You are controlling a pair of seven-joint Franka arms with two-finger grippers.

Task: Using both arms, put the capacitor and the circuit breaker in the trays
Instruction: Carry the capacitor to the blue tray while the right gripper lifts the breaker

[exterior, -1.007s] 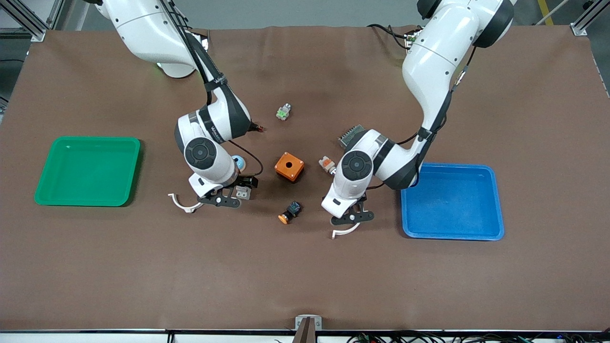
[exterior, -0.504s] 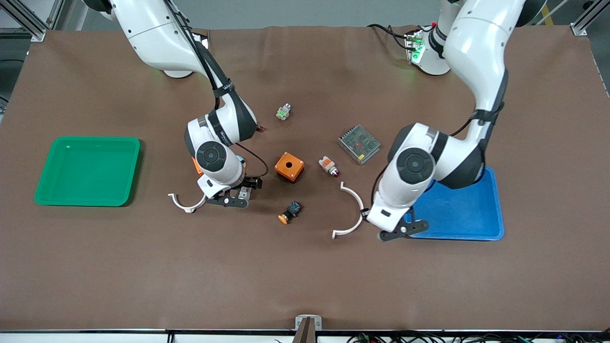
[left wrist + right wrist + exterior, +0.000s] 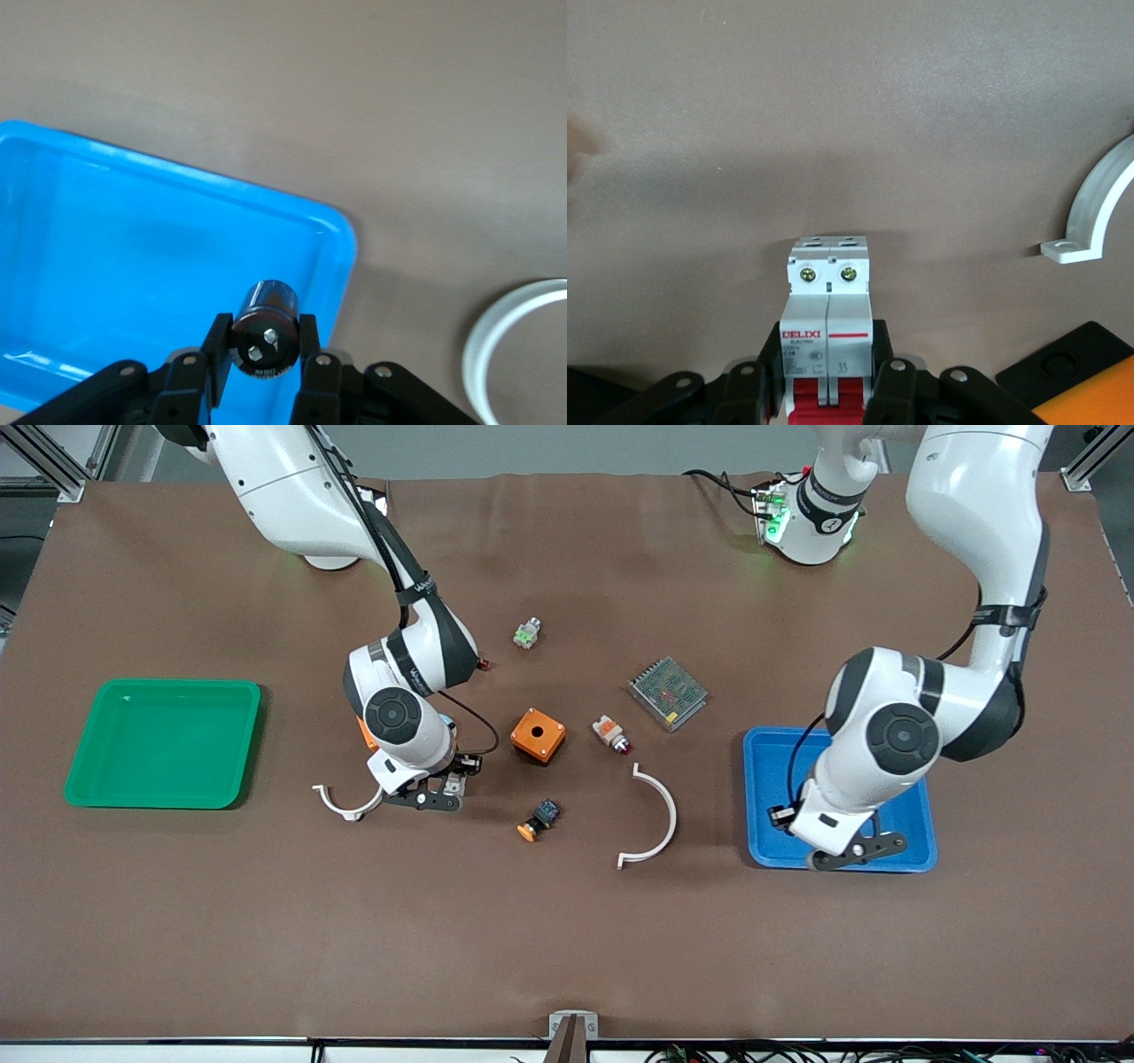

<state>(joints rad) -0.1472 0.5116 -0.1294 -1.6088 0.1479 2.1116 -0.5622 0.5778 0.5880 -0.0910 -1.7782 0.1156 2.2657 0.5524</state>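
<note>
Left gripper [image 3: 262, 376] is closed on the capacitor [image 3: 264, 341], pinched across its round body, and hangs over the blue tray [image 3: 912, 797] near the tray corner toward the front camera. The capacitor looks light, rigid and smooth-sided, so it could roll or twist in the grip; a hold across the middle of the barrel seems right, and a low release should keep it from bouncing out. Right gripper [image 3: 827, 390] is clamped on the circuit breaker [image 3: 828, 310], fingers on its two flat sides, low over the brown table mat [image 3: 567, 939] beside a white curved clip [image 3: 341, 804]. The breaker looks like a stiff plastic block, heavier than the capacitor, and its flat faces give a stable grip. The green tray [image 3: 97, 744] sits well apart, at the right arm's end.
</note>
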